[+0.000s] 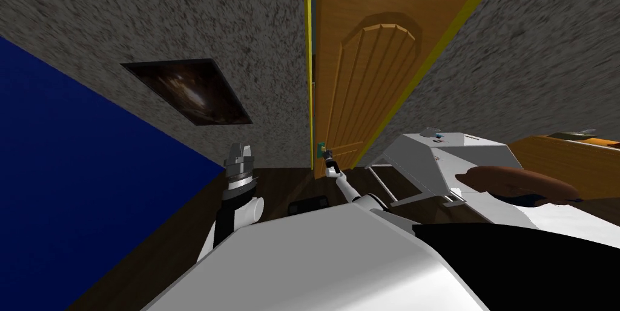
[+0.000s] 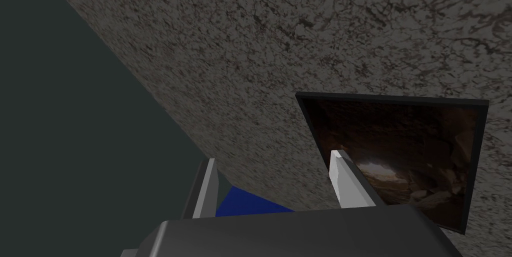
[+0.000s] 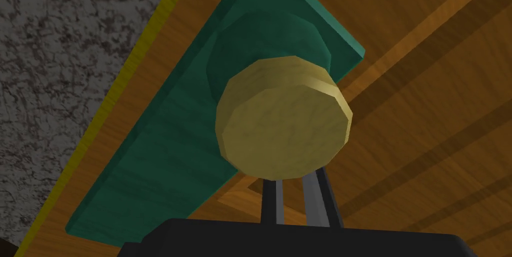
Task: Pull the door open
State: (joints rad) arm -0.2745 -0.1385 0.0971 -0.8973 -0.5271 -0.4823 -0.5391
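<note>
**Desk:** Head view. Where do we stand?

**Field:** We face the wooden door (image 1: pixel 363 83) in its yellow frame (image 1: pixel 424 74), set between speckled walls. Our right end effector (image 1: pixel 327 160) reaches the door's latch edge. The left end effector (image 1: pixel 240 153) hangs raised near the wall, well apart from the door.

**Desk:** Left wrist view?

**Field:** Its fingers (image 2: pixel 350 184) are spread wide and hold nothing.

**Desk:** Right wrist view?

**Field:** The round yellow knob (image 3: pixel 284 119) sits on a green plate (image 3: pixel 165 169). The right fingers (image 3: pixel 316 199) are drawn close together, their tips hidden behind the knob. Whether they pinch anything, we cannot tell.

**Desk:** Which step is this?

**Field:** We judge it the pull, already under way, since the door stands ajar. Next we need a sure hold on the knob, and a continued steady draw toward us along the door's swing.
</note>
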